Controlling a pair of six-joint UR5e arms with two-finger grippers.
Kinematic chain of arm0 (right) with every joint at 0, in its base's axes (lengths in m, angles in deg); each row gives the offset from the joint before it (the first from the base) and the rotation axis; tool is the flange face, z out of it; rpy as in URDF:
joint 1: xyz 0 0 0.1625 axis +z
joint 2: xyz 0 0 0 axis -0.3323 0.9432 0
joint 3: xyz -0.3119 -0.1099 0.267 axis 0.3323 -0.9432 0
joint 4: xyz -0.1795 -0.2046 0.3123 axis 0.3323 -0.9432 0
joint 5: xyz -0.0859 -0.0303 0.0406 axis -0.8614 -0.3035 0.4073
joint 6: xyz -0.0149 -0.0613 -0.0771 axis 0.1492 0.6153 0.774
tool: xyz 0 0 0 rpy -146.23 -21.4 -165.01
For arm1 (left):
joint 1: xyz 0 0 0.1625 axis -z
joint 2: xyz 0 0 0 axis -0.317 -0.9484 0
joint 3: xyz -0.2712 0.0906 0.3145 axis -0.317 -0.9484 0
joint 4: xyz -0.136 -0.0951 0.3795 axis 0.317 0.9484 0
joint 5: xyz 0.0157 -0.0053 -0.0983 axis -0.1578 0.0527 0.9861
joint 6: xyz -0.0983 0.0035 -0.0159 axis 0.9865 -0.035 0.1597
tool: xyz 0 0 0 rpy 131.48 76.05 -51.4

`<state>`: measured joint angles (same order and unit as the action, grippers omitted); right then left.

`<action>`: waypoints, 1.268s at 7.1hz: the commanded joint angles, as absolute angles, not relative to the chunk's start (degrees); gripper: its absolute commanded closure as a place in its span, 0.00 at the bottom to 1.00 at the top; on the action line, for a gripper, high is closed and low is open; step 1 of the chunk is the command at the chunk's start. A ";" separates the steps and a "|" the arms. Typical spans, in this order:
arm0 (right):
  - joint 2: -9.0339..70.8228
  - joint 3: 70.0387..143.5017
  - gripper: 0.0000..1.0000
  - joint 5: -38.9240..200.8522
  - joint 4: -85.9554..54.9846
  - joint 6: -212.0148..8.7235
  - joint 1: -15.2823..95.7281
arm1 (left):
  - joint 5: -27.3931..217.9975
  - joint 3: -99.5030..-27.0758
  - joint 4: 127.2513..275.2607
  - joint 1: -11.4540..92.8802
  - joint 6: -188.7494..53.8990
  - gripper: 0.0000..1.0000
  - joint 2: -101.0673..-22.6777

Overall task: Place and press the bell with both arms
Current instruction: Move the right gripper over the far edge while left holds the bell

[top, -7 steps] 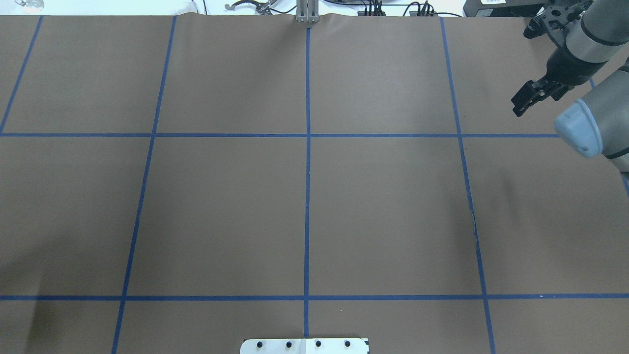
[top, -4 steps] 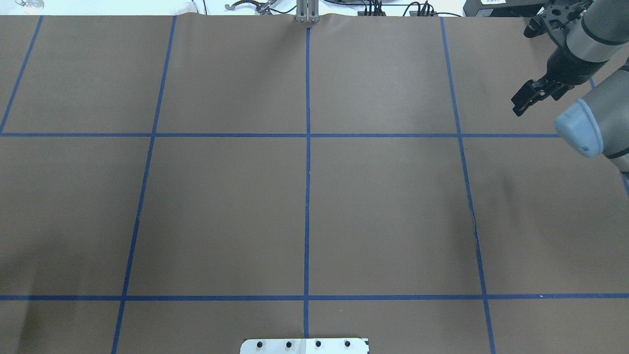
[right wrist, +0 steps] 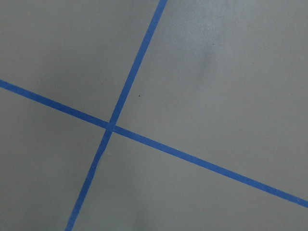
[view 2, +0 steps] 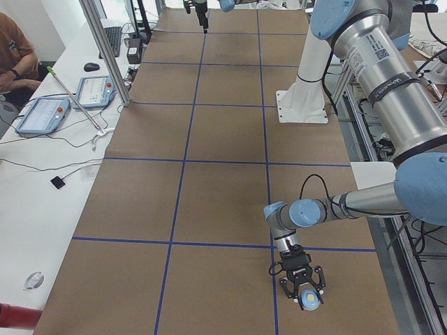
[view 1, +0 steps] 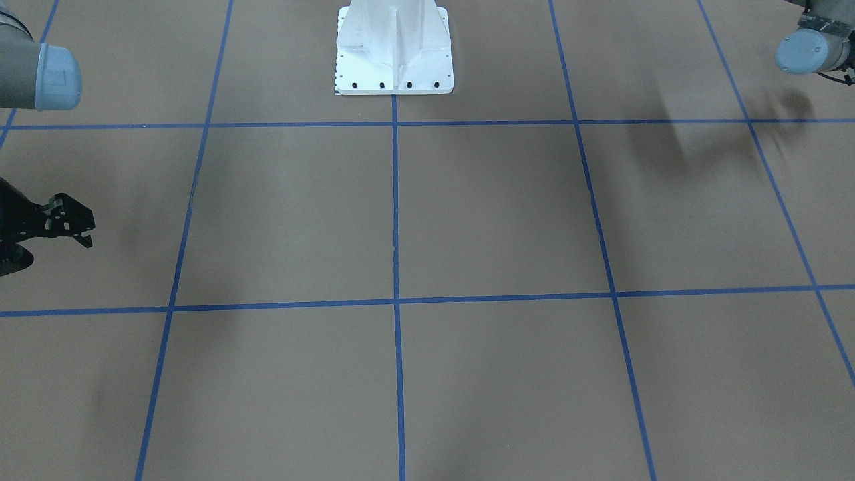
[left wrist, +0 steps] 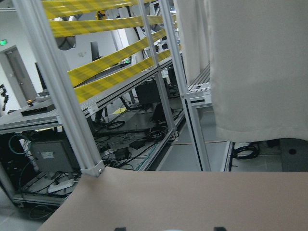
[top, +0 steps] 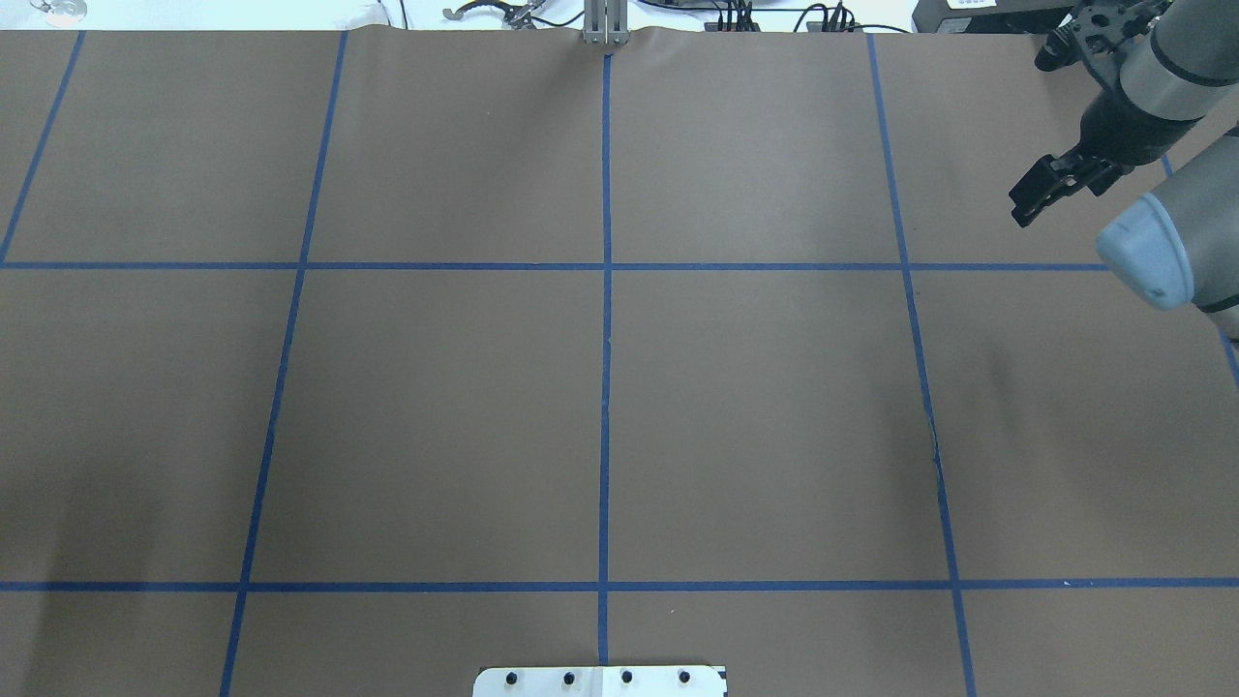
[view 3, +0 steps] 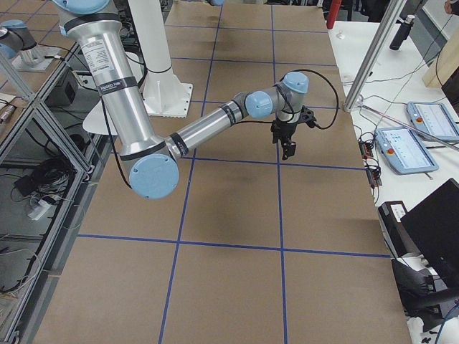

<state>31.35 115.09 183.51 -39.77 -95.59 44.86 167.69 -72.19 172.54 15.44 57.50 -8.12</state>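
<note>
The light-blue bell [view 2: 309, 300] with its cream top shows clearly only in the exterior left view, between the fingers of my left gripper [view 2: 303, 292], held above the table's robot-side edge at its left end. In the left wrist view only two dark fingertips [left wrist: 219, 229] and a pale sliver of the bell show at the bottom edge. My right gripper [top: 1020, 213] hovers over the far right of the table with its fingers wide apart and nothing in them. It also shows in the front-facing view [view 1: 85, 234] and the exterior right view [view 3: 289, 153].
The brown paper table [top: 600, 387] carries a blue tape grid. The white bolted pedestal [view 1: 394, 53] stands at the robot's side. An operators' desk with tablets [view 2: 42, 115] and cables runs along the far edge. A person [view 2: 14, 59] sits there.
The right arm's elbow cap has shifted slightly up and to the right. The right gripper has stayed almost in place and open.
</note>
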 commanded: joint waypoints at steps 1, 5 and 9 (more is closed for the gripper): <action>32.01 116.25 0.00 183.71 -39.81 -95.69 45.10 | 153.89 -73.04 179.76 28.23 41.23 1.00 -11.93; 30.70 119.05 0.00 183.36 -38.50 -96.13 45.19 | 143.31 -73.39 195.89 30.56 17.38 1.00 -28.86; 29.82 123.09 0.00 183.27 -36.56 -98.66 46.07 | 137.94 -75.15 213.23 23.66 5.61 1.00 -41.03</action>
<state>30.35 120.95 183.15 -36.83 -97.05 45.87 139.46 -75.02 205.30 27.70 10.88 -38.59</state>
